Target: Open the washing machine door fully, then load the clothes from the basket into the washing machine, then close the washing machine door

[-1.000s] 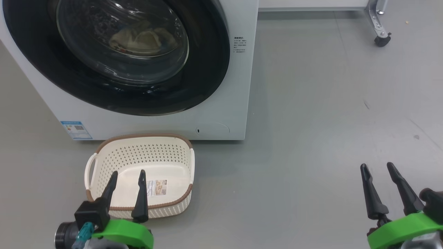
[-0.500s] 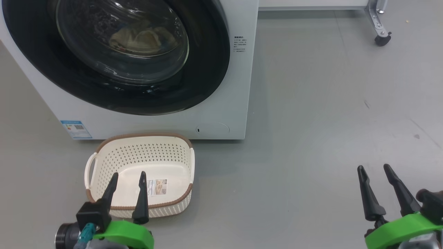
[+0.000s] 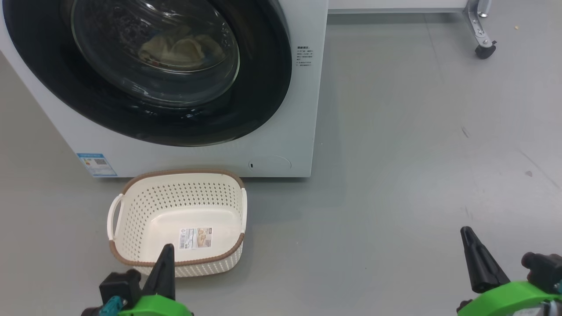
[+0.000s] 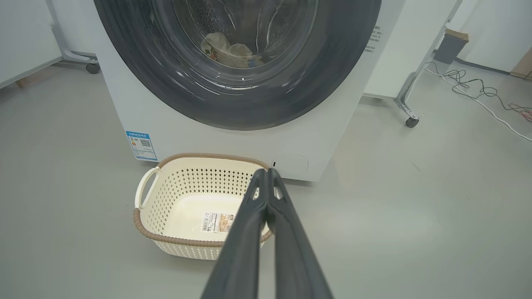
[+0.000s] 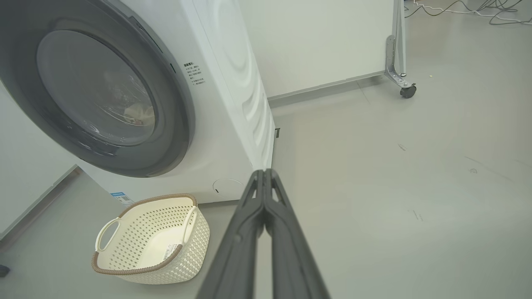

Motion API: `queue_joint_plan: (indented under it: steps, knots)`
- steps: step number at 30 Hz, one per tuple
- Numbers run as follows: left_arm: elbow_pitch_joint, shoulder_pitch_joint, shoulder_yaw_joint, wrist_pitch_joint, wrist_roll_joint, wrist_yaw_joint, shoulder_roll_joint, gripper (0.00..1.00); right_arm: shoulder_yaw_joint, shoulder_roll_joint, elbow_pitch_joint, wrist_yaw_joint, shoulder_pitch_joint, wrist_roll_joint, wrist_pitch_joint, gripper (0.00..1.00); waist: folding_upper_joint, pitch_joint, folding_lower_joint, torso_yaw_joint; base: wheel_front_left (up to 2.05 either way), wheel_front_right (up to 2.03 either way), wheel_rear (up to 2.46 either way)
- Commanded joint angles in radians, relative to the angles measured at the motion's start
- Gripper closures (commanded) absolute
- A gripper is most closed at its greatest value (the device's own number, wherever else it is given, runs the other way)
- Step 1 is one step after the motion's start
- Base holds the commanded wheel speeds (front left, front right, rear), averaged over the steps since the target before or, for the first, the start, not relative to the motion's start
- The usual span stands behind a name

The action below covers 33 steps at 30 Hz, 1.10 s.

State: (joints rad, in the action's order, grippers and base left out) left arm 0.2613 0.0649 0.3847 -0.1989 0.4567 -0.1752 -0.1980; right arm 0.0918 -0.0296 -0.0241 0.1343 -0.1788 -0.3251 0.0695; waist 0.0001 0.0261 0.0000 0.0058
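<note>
Shut washing machine door [image 3: 257, 87]; clothes [image 3: 178, 47] apparently behind glass [image 3: 131, 81]; basket [image 3: 180, 197] near.

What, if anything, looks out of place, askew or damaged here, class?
Nothing stands out: the door is shut with the clothes inside, and the empty basket sits upright before the washing machine.

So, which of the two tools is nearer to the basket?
The left tool, at the basket's near rim; the right tool is far off to the side.
</note>
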Motion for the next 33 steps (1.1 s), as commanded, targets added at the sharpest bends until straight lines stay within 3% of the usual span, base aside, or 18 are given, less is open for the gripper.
queue_joint_plan:
  steps: [1, 33]
  knots:
    - [-0.027, 0.042, -0.032, 0.006, 0.029, 0.009, -0.002, 1.0, 0.0, -0.011, 0.024, 0.0, 0.036, -0.035, -0.001, 1.0, -0.0001, 0.0, 0.0, 0.0, 0.0, 0.0, 0.0]
    - [-0.022, 0.043, -0.151, 0.083, 0.34, 0.09, 0.033, 1.0, -0.011, -0.026, -0.042, -0.001, 0.104, -0.389, -0.037, 1.0, -0.0001, -0.007, 0.0, -0.002, 0.0, 0.0, 0.0]
